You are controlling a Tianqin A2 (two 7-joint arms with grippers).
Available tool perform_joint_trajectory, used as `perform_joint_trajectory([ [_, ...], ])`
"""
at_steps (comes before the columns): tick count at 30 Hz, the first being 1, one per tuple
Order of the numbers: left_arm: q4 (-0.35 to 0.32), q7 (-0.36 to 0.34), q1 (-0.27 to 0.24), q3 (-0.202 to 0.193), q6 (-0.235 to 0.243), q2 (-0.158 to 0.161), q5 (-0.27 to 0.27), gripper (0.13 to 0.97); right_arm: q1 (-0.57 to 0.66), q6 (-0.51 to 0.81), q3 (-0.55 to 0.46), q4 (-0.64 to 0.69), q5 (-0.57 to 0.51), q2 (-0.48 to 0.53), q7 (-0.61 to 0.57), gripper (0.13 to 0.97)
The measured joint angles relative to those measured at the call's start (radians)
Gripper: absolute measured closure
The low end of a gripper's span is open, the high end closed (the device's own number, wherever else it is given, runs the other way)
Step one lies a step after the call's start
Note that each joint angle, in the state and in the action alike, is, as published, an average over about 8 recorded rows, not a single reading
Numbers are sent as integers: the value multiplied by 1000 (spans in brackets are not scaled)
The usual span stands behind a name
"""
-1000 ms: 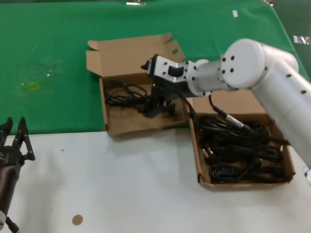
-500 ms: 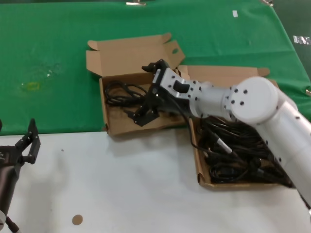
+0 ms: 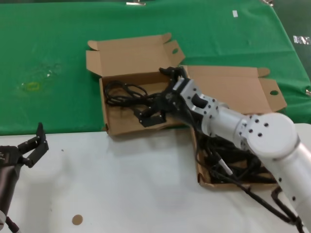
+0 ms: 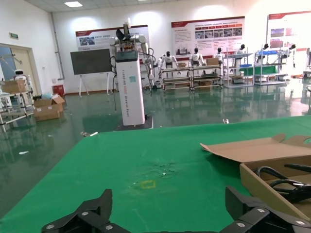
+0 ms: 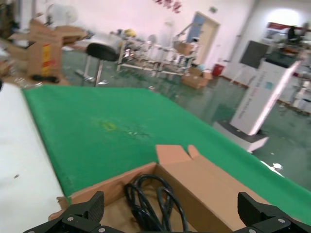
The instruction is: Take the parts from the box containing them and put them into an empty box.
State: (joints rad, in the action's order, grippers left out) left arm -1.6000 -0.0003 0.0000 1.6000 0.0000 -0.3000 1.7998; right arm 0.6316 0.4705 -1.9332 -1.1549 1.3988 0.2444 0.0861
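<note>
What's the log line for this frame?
right tool: open, over left brown cardboard box | coiled black power cable: lying in that box | left tool: open, parked low left

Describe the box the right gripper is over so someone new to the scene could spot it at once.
Where the green cloth meets the white table, two open brown boxes sit. It is the left box, under the right gripper. It holds one cable bundle; the right box is packed with them.

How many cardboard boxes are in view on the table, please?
2: one box on the left beneath the right pincer, holding one cable bundle; the other box on the right, under the arm.
</note>
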Motion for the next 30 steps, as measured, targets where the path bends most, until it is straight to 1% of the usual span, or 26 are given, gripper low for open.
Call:
perform_joint_trajectory([
  [3, 0, 0, 0, 0, 0, 0, 0, 380, -46, -35, 24, -33, 29, 4, -6, 129],
  [11, 0, 0, 0, 0, 0, 0, 0, 226, -169, -125, 89, -119, 107, 15, -23, 129],
  [12, 0, 0, 0, 0, 0, 0, 0, 226, -184, -137, 97, -129, 116, 16, -25, 129],
  [20, 0, 1, 0, 0, 0, 0, 0, 145, -307, -228, 162, -216, 195, 27, -42, 129],
  [30, 0, 0, 0, 0, 0, 0, 0, 135, -459, -342, 242, -323, 291, 40, -62, 129],
])
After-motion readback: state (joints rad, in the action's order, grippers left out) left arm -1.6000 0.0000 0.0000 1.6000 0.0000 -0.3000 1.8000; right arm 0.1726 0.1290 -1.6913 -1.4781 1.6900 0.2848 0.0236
